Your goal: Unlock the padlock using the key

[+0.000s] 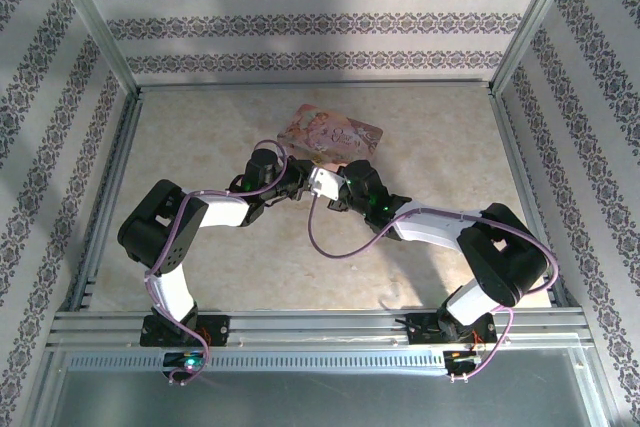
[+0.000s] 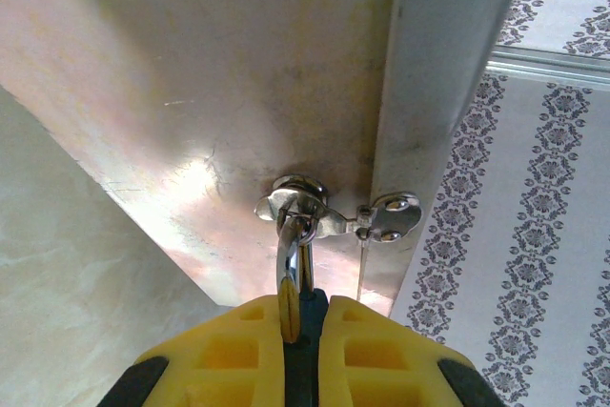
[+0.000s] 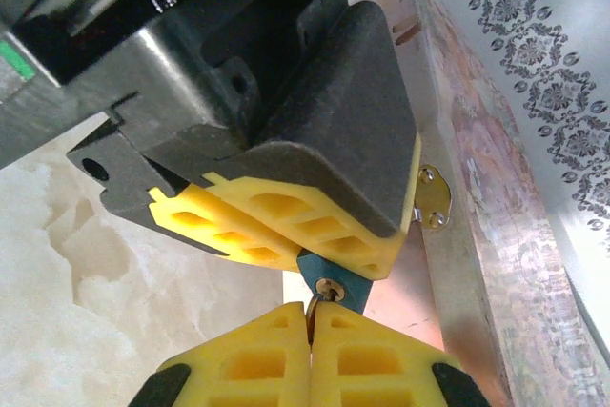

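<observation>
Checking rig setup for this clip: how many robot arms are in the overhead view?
2. The left arm rises from the near-left base, the right arm from the near-right base; both reach inward and meet by the pink box. None seems hidden.

A pink floral box point(image 1: 335, 135) sits on the far half of the pale, marbled bench point(image 1: 200, 127). A silvery hasp point(image 2: 338, 216) with two screws is fixed across its metal edge strip, and a small two-screw plate point(image 3: 434, 197) shows on its side. Walls point(image 1: 300, 22) papered with dark ornamental bands stand around the bench, and aluminium rails point(image 1: 320, 325) run along its near edge.
</observation>
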`<state>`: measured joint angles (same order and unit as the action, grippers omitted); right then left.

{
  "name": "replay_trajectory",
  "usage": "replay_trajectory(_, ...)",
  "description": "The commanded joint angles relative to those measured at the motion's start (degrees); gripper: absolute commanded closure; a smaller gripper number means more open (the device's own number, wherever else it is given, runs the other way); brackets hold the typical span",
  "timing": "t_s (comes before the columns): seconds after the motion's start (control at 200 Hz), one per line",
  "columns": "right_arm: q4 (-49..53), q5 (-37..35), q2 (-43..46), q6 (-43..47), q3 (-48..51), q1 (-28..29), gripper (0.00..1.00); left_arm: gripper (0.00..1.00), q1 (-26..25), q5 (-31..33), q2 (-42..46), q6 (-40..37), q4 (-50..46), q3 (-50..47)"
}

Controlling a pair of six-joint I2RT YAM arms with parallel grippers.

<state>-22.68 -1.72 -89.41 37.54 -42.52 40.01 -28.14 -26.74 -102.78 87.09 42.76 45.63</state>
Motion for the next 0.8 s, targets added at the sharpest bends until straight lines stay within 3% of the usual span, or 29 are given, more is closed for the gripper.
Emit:
replay_trajectory(0.0,-1.05,0.34,0.59,-6.58,-1.33,0.67,1.0,0.92,-1.38,-1.22,2.92,-1.0,2.23,0.21)
replay_trajectory(0.545,-5.08,5.32,-0.46,-41.68,-2.83,0.16,1.0,0.92,-2.15,-0.81,1.88,-1.76,1.45,0.29)
replay_trajectory(0.795,-10.24,16.93,-1.99,-60.3,-2.76,-3.7,1.0,0.92,-2.27,-0.57,1.49,-2.01,1.02,0.3)
